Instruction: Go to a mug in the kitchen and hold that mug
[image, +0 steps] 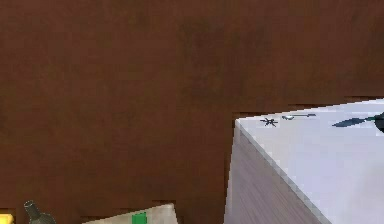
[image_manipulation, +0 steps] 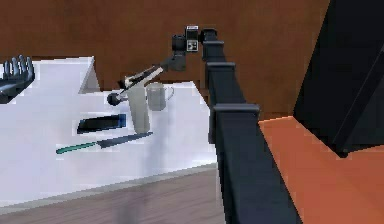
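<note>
A pale grey mug (image_manipulation: 158, 96) with its handle to the right stands on the white table (image_manipulation: 50, 165), near the far edge. A taller grey cup-like thing (image_manipulation: 140, 116) stands just in front of it. My arm (image_manipulation: 232, 120) rises from the bottom edge to two white marker squares, and the gripper (image_manipulation: 118, 97) reaches left and down from there. Its thin fingers (image_manipulation: 138, 80) end just left of the mug, above the tabletop. Whether they touch the mug or hold anything cannot be told.
On the table lie a dark flat rectangle (image_manipulation: 100, 125) and a long teal-handled tool (image_manipulation: 100, 143); a dark rack (image_manipulation: 15, 72) stands far left. A big black cabinet (image_manipulation: 350, 70) stands right on orange floor (image_manipulation: 320, 170). Ahead are a brown wall (image: 120, 90), the table corner (image: 310, 160) and a small bottle (image: 36, 213).
</note>
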